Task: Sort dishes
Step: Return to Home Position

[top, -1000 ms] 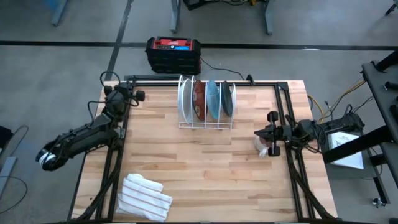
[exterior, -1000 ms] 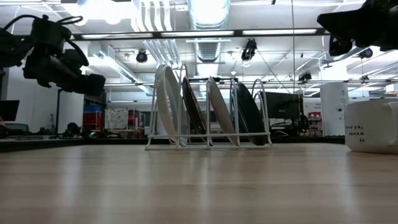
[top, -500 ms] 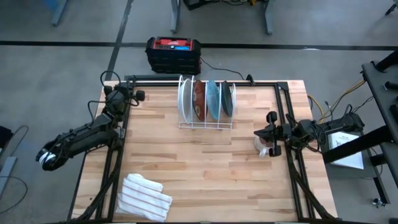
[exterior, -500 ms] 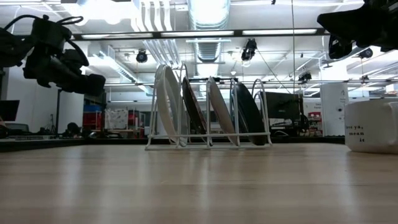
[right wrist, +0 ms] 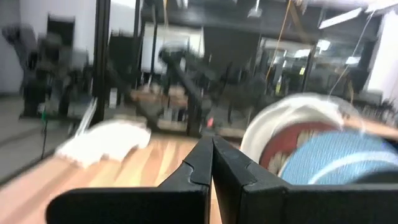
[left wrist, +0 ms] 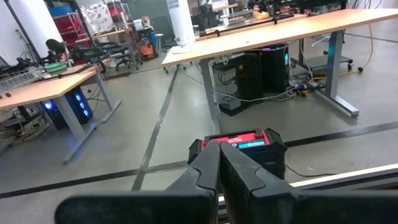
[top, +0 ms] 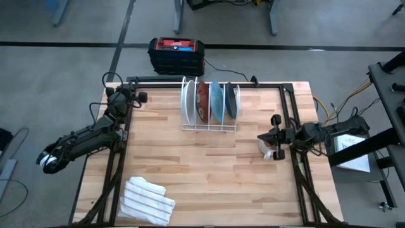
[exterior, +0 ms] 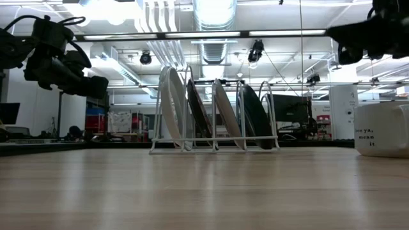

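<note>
A white wire rack (top: pixel 209 123) stands at the table's far middle. Four dishes stand on edge in its slots: white (top: pixel 188 100), red with pale flowers (top: pixel 202 101), light blue (top: pixel 216 101) and dark blue-grey (top: pixel 231 101). They also show in the low view (exterior: pixel 214 115). My left gripper (top: pixel 123 95) is shut and empty, raised over the table's far left corner. My right gripper (top: pixel 261 136) is shut and empty, raised near the table's right edge. It points left across the table, past the rack, whose dishes (right wrist: pixel 311 143) show in its wrist view.
A small beige mug (top: pixel 268 149) stands on the table just below my right gripper, and shows at the right of the low view (exterior: pixel 382 130). A folded white striped cloth (top: pixel 147 201) lies at the near left. A red-and-black box (top: pixel 176 54) sits on the floor beyond the table.
My right gripper has shifted a little near the table's right edge and stays shut. The dishes and rack have not moved.
</note>
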Tool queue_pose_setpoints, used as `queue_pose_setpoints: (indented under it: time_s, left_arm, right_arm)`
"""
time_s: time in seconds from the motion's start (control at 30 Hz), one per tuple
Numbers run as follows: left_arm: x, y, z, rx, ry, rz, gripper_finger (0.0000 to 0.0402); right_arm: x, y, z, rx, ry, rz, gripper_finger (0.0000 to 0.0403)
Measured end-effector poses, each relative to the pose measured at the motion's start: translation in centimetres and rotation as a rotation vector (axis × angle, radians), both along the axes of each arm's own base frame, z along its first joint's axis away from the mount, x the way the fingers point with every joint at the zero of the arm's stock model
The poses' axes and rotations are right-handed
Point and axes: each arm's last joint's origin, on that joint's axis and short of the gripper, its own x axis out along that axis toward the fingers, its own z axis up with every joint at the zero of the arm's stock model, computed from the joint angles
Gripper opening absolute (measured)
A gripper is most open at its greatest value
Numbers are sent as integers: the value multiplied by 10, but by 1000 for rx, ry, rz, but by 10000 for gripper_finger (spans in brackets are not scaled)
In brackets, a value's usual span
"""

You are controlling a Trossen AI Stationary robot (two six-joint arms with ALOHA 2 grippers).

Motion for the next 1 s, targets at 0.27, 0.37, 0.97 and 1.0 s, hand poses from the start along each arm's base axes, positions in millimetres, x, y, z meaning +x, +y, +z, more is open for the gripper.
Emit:
queue_pose_setpoints:
  time_s: [0.27, 0.37, 0.97, 1.0]
  left_arm:
    - [0, 0, 0, -2, 1, 0, 0]
    - [0, 0, 0, -3, 2, 0, 0]
    - [0, 0, -1, -6, 5, 2, 0]
    - [0, 0, -1, -6, 5, 1, 0]
  right_arm:
    - [-3, -6, -4, -37, 30, -22, 0]
    - [-4, -7, -6, -72, 46, -10, 0]
    - [-7, -7, -11, -178, 81, -18, 0]
    - [-7, -7, -11, -171, 85, -16, 0]
